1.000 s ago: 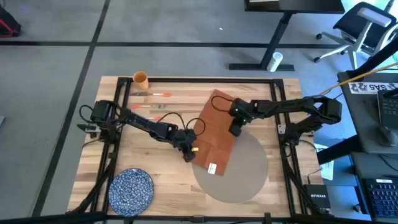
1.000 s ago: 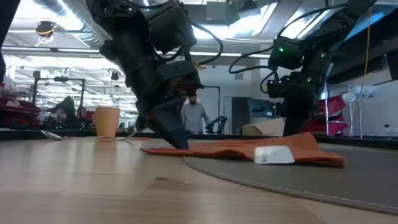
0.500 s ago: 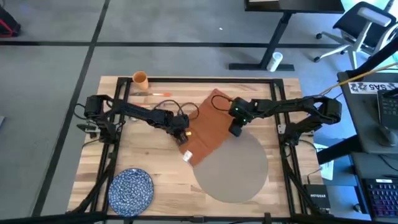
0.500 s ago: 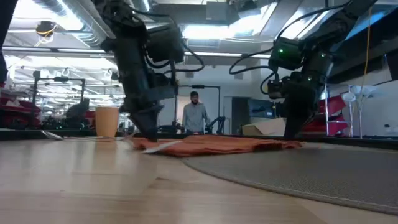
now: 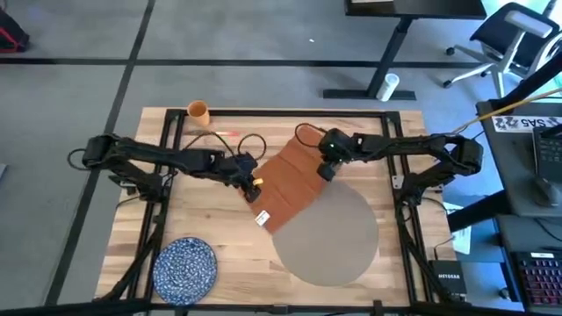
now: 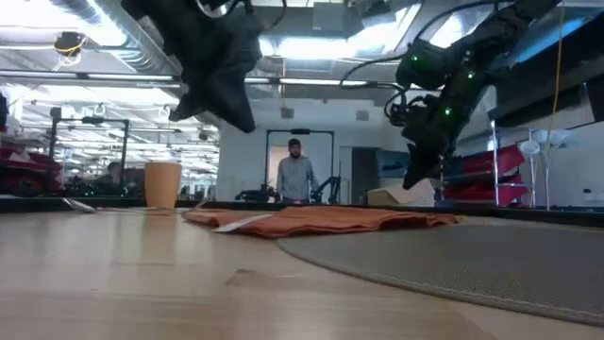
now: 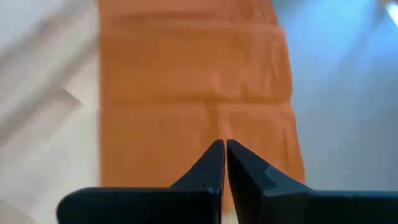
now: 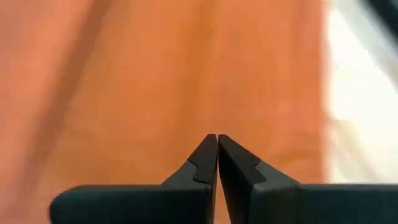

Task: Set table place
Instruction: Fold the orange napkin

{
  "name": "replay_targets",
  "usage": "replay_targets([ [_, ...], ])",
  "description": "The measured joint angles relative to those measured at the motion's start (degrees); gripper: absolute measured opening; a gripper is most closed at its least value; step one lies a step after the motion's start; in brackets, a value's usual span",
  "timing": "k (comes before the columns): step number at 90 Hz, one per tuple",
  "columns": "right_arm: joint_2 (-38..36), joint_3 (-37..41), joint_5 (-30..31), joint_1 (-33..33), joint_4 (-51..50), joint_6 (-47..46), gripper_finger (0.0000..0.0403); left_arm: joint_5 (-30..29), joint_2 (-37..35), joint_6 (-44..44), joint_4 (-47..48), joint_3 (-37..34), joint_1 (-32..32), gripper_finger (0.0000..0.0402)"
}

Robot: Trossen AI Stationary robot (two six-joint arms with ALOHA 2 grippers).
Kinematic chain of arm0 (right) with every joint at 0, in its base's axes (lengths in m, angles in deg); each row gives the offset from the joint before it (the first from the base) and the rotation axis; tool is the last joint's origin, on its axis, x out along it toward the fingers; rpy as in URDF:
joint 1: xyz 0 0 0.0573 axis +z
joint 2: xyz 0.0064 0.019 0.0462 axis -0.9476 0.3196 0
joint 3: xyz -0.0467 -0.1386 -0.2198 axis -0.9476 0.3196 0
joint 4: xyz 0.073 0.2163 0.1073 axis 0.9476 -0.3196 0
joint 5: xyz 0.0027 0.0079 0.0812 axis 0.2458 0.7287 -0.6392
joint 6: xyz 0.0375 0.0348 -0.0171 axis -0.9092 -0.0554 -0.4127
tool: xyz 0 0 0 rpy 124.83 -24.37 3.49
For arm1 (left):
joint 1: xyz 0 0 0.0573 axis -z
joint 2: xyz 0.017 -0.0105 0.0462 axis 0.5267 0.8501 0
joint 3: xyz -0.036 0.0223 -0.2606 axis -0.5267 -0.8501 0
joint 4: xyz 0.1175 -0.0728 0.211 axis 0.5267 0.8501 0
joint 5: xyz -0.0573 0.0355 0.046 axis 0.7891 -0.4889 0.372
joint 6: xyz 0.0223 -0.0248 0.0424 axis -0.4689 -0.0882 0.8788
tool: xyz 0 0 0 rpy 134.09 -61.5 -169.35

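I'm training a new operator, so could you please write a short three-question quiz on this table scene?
1. True or false: the napkin lies partly on the placemat.
2. Which stands at a far corner of the table: A) cup B) plate?
3. Fill in: the left gripper and right gripper are both ____.

Key: 1 true; 2 A; 3 shut.

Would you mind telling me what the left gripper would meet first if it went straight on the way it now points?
Most likely the rust-red napkin: the left gripper, fingers shut, points straight at it, though how far off it lies is unclear.
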State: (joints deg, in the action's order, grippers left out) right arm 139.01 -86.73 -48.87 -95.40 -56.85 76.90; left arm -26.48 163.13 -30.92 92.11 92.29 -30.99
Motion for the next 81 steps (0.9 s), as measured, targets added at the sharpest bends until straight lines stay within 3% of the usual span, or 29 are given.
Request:
replay_targets([
  [36, 0.00, 0.22, -0.73, -10.85, -6.31, 7.29, 0.0000, -0.40, 7.63, -1.82, -5.01, 0.08, 0.77, 0.0000],
  [60, 0.00, 0.59, -2.22, -11.65, -6.41, 7.51, 0.0000, -0.42, 9.55, -0.59, -6.08, 0.13, 0.75, 0.0000],
  [81, 0.00, 7.09, -6.96, -11.62, -2.29, 6.33, 0.0000, -1.86, 9.58, 2.10, -6.12, 0.15, 0.58, 0.0000],
])
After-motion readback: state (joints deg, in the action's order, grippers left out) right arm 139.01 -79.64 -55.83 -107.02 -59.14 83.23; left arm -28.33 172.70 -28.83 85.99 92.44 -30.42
